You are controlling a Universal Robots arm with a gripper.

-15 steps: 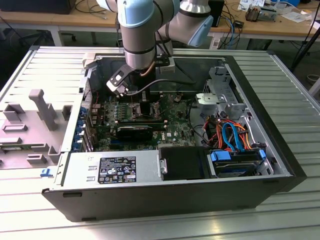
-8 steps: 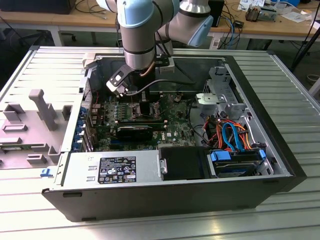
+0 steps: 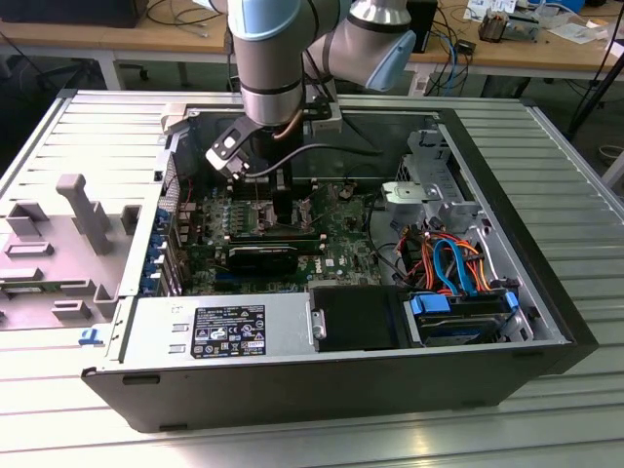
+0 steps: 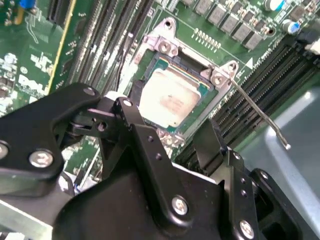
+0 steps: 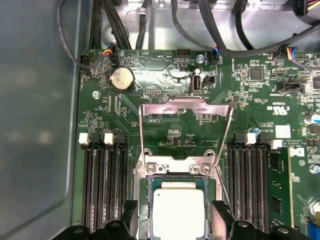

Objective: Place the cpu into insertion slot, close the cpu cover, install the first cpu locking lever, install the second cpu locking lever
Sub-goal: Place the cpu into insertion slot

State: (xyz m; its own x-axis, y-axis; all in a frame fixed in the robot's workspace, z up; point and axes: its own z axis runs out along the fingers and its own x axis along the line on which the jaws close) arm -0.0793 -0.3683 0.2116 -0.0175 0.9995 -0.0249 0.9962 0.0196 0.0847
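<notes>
Hovers with the gripper (image 5: pixel 175 211), fingers apart, straddling without touching the cpu (image 5: pixel 178 216) seated flat in the insertion slot (image 5: pixel 177 176) directly beneath, leaving the cpu cover (image 5: pixel 186 106) standing swung up and open just past the chip's hinge-side edge in the first wrist view.

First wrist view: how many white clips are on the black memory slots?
4. Two white clips end the slots beside the grey case wall; two more end the slots across the cpu. Others may be hidden.
</notes>
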